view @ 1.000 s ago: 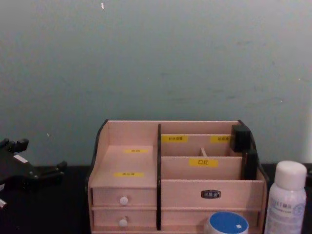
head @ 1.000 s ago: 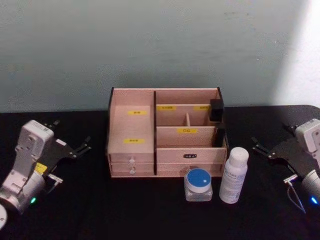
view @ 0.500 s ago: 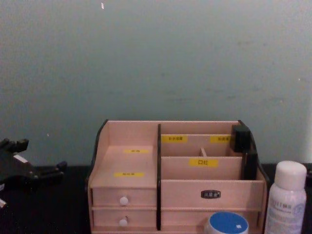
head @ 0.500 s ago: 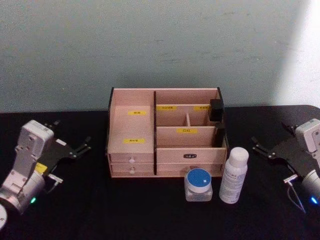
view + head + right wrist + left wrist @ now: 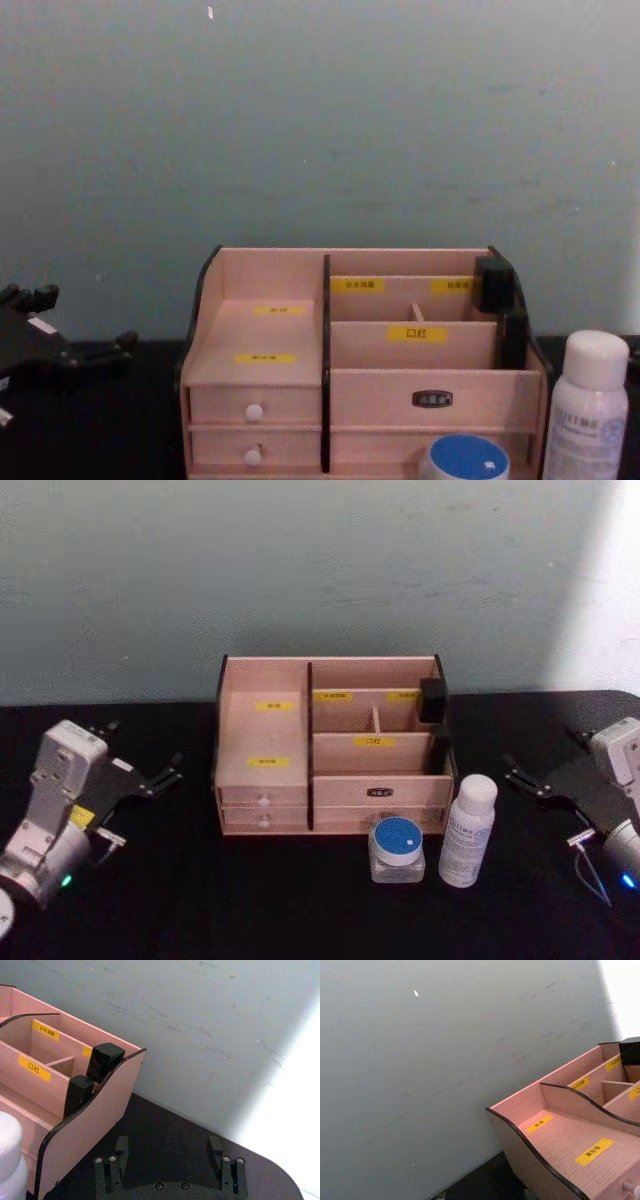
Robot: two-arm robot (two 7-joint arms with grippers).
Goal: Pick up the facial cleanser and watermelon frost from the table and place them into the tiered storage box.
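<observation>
The tiered storage box [image 5: 262,740] stands at the middle of the black table, light wood with dark edges and yellow labels. Just in front of its right half sit the watermelon frost [image 5: 397,848], a short clear jar with a blue lid, and to its right the facial cleanser [image 5: 468,830], a tall white bottle standing upright. My left gripper [image 5: 145,748] rests open at the table's left, well clear of the box. My right gripper [image 5: 540,752] hangs open to the right of the bottle, a short gap away. Between its fingers [image 5: 118,1152] the right wrist view shows nothing.
Two small black blocks [image 5: 434,700] sit at the box's right rear corner. Two drawers with white knobs [image 5: 264,801] face me at the lower left of the box. A grey-green wall [image 5: 320,570] rises right behind the table.
</observation>
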